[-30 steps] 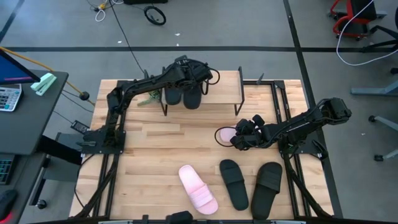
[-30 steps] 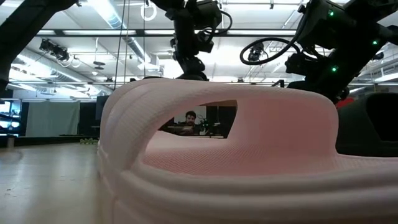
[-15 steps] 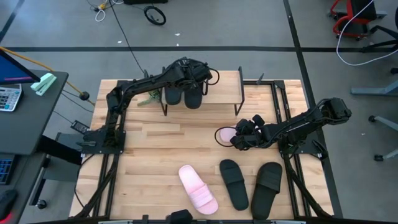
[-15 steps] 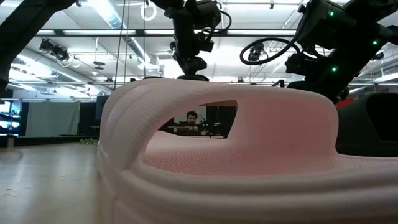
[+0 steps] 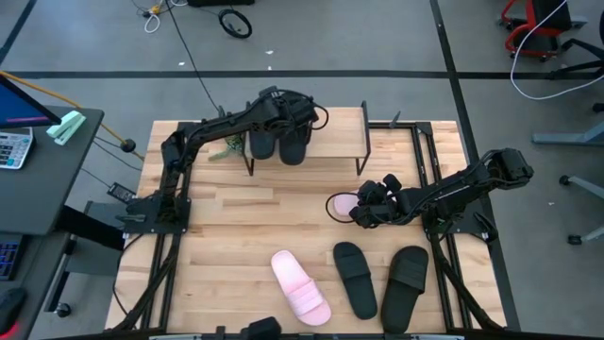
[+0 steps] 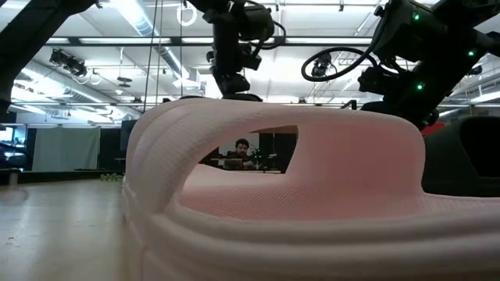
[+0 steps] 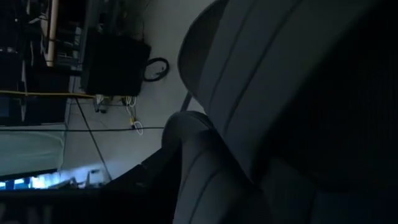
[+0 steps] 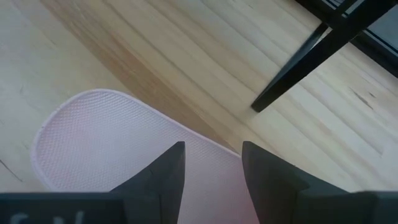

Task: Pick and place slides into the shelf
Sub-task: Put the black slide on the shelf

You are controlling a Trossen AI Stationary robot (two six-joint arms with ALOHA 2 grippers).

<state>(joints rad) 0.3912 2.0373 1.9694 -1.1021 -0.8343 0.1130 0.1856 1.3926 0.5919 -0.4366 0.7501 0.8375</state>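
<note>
The shelf (image 5: 330,130) stands at the table's far side on thin black legs. Two black slides (image 5: 276,145) sit side by side at its left end. My left gripper (image 5: 281,111) hovers right over them, and its wrist view shows a dark slide (image 7: 280,99) close up. My right gripper (image 5: 359,210) is open over a pale pink slide (image 5: 340,202) lying on the table at right of centre. In its wrist view the slide's rounded end (image 8: 112,137) shows beyond the gripper (image 8: 212,149). Another pink slide (image 5: 300,286) and two black slides (image 5: 356,279) (image 5: 406,281) lie near the front edge. My right gripper stands open over the pink slide's footbed (image 8: 208,180), coming from the table's right and slanting down, with the slide flat on the table. Whether the fingers (image 8: 171,171) touch it, I cannot tell.
The front pink slide (image 6: 273,195) fills the low view, with a black slide (image 6: 469,164) to its right. A black metal leg (image 8: 298,62) crosses the boards beyond the right gripper. Bare boards (image 5: 245,217) lie at mid-table. A desk with a calculator (image 5: 14,146) stands off the left side.
My left gripper has shifted a little toward the table's left above the black slides at the shelf. The right arm and all the slides have kept still.
</note>
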